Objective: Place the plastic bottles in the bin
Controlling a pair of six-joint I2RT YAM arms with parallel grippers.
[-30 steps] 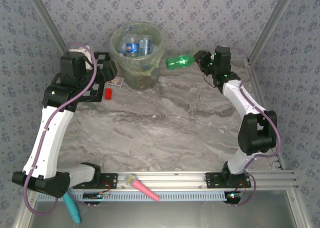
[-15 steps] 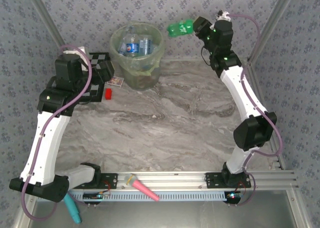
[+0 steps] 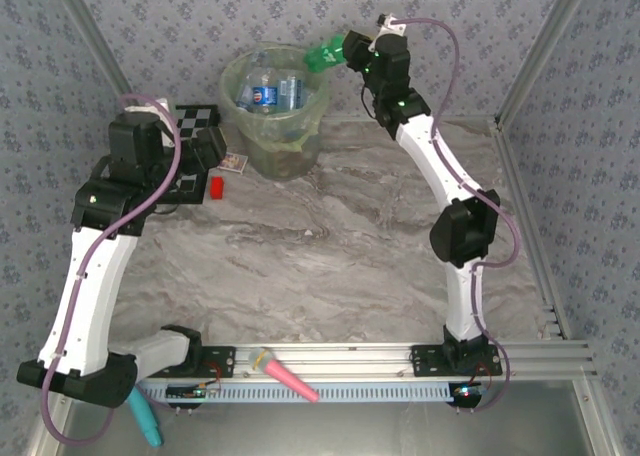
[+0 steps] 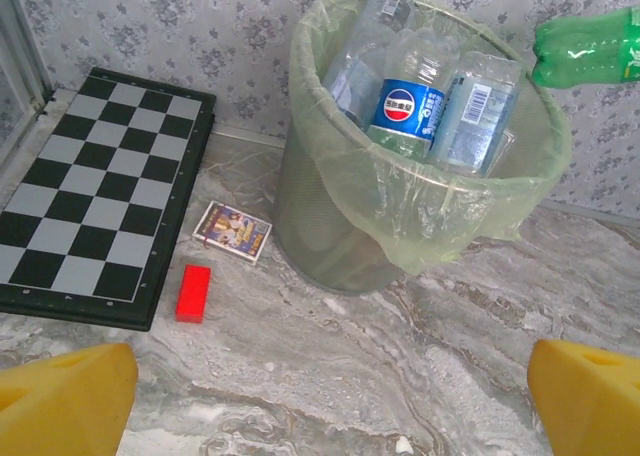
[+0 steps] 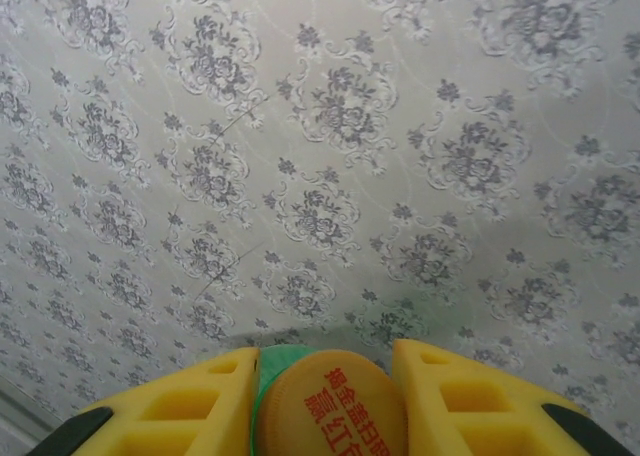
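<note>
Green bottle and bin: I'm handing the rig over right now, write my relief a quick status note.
Right gripper: shut on the green bottle, jaws at its cap end, raised beside the rim of the bin.
Left gripper: open, holding nothing, facing the bin.
Done: several clear bottles lie in the bin.
Left: carry the green bottle over the opening and release.

green bottle (image 4: 590, 48) cropped, card (image 4: 232, 230) print illegible

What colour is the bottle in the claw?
Green. The bottle shows partly in the left wrist view.
</note>
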